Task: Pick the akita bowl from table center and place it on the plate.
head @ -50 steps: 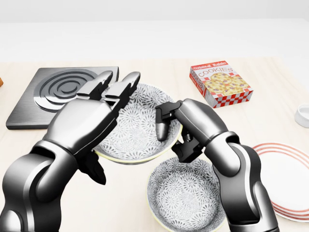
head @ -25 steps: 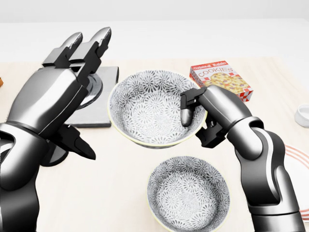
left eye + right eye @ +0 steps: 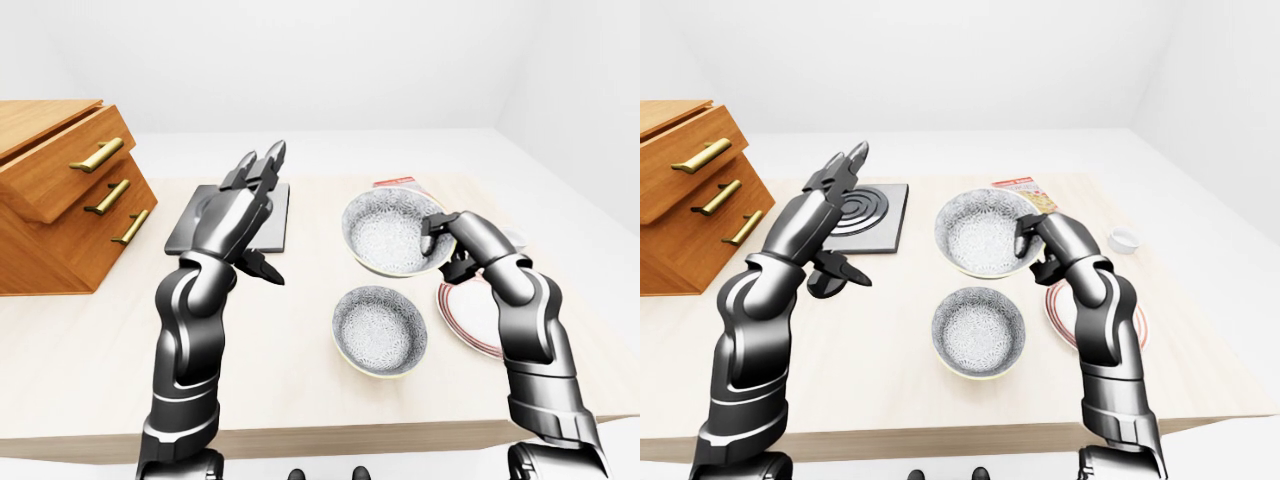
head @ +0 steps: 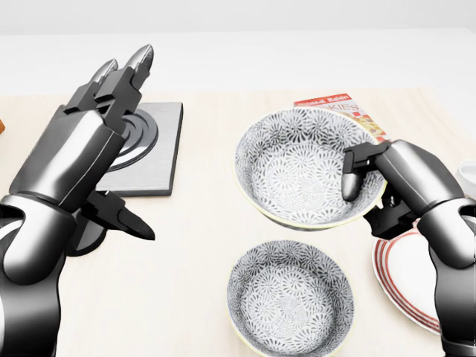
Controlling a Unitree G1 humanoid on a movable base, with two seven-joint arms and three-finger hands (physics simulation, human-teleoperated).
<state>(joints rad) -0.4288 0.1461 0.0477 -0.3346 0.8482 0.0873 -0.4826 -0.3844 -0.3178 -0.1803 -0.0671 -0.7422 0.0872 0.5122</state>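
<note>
- Pinches akita bowl (image 4: 297,163) by rim in right hand (image 4: 394,186), aloft, tilted, left of plate (image 4: 405,286) near right edge of table (image 4: 186,260).
- Shows left hand (image 4: 82,149) spread, empty.
- Risks slip from rim-only pinch, onto second bowl (image 4: 288,297).

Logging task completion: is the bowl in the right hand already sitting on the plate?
No, the bowl is tilted in the right hand, left of the plate in the head view, not on it.

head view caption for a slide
Right hand holds the akita bowl by its rim beside the striped plate; left hand open.
</note>
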